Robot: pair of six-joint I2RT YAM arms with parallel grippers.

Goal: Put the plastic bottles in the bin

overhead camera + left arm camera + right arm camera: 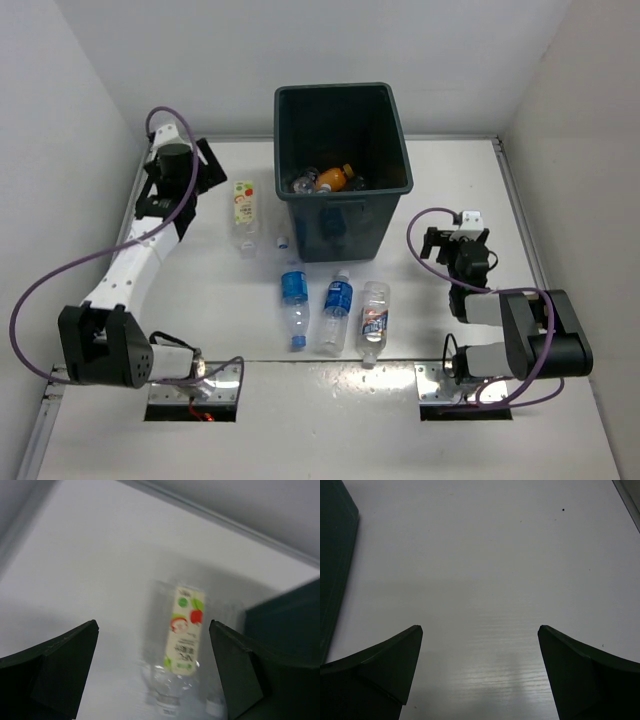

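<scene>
The dark grey-green bin [392, 130] stands at the back middle, with an orange bottle [331, 179] and other clear items inside. Three clear plastic bottles lie in front of it: two with blue labels [293, 294] [337, 302] and one with a white, red and blue label [373, 320]. My left gripper [212, 163] is open and empty, left of the bin. In its wrist view [154, 625] a clear container with a white, red and green label [186, 630] lies ahead between the fingers. My right gripper [455, 238] [480, 628] is open and empty above bare table, right of the bin.
The white, red and green labelled container [243, 208] lies left of the bin, with a clear bottle [283, 241] beside it. The bin's wall shows in the left wrist view [285, 615] and the right wrist view [335, 555]. White walls enclose the table.
</scene>
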